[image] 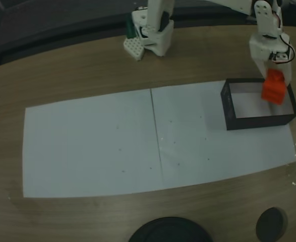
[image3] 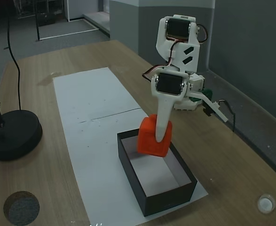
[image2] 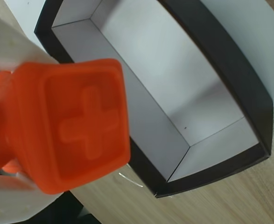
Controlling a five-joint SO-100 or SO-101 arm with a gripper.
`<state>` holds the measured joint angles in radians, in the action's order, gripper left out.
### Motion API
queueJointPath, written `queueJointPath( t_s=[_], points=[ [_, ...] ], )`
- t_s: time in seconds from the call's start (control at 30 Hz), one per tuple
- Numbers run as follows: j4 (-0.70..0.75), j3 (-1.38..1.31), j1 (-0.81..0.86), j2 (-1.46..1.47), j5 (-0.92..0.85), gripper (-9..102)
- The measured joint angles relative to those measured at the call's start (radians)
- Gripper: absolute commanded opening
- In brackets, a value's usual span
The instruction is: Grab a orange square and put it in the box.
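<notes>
- The gripper (image3: 157, 141) is clamped on the orange block (image3: 150, 137), one white finger (image3: 164, 123) pressed flat on its side.
- In the wrist view the block (image2: 73, 122) shows a face with a raised cross.
- The box (image3: 142, 188) sits directly below the gripper, on white paper (image: 97, 146); the block hangs above the box's open top.

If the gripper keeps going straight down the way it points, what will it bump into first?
Probably the white floor of the box. The gripper points down over it, jaws shut on the orange square, which would likely touch first. Depth near the box's wall is unclear.
</notes>
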<state>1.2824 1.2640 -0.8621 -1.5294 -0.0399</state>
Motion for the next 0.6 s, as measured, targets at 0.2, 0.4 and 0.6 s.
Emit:
queueJointPath(
  t_s=[0.2,0.4,0.6],
  points=[
    [0.023,0.000,-0.012,0.000,0.009,3],
    [0.026,0.006,-0.014,0.000,0.038,3],
    [0.028,0.077,-0.069,0.003,0.046,3]
  ],
)
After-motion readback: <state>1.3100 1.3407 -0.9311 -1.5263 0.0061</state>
